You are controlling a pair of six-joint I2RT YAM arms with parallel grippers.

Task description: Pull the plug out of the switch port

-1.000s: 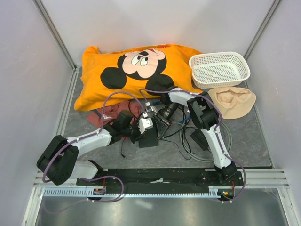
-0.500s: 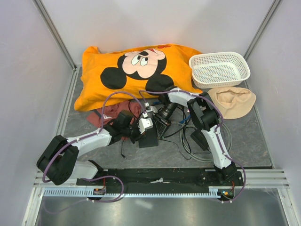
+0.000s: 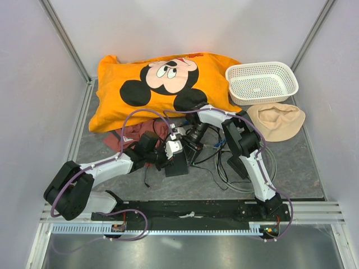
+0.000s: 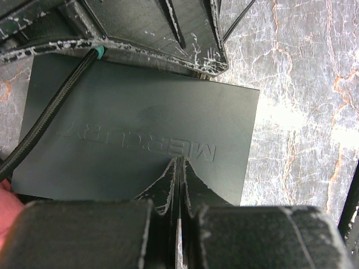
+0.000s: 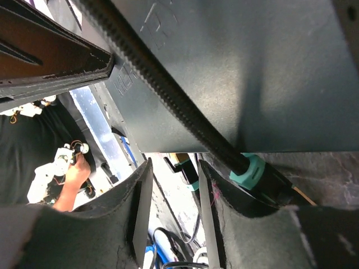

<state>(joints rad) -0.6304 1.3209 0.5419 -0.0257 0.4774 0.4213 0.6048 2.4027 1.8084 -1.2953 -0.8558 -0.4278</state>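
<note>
Marbled table (image 4: 303,112): left gripper (image 4: 178,165), pressed together, rested on the switch (image 4: 140,123); we judged the spread right gripper (image 5: 174,168) should clamp the teal-collared plug (image 5: 253,171) squarely, then pull straight.

Plain pale walls (image 3: 185,28) close the space at back, left and right, with slanting aluminium posts (image 3: 64,42) in the back corners. The desk (image 3: 303,168) is grey stone-patterned, veined white and rust. A black plate (image 3: 190,208) and slotted metal rail (image 3: 185,228) run along its near edge. The light is even and soft.
</note>
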